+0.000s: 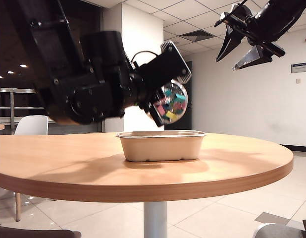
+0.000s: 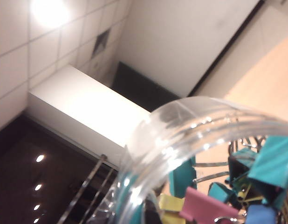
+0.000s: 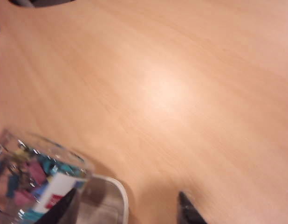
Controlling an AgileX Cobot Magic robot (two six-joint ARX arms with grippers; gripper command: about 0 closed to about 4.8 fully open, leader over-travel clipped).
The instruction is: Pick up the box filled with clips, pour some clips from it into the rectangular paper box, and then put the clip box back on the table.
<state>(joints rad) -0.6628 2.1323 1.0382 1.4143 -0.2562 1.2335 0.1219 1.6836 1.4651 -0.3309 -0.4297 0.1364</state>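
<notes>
Left gripper (image 1: 169, 101), clamped on the clip jar (image 1: 173, 104), should tip gently over the paper tray (image 1: 161, 145); right gripper (image 1: 247, 42) hangs spread.

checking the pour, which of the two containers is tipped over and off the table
The clear jar of clips, held tilted above the beige tray by the left gripper; the tray sits flat on the table.

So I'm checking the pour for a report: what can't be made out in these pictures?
- Inside of the rectangular paper box: exterior view is side-on, its wall hides any clips.
- Left gripper fingers on the clip box: left wrist view is filled by the jar rim.
- Right gripper, raised at upper right: right wrist view blurs its fingertips.
</notes>
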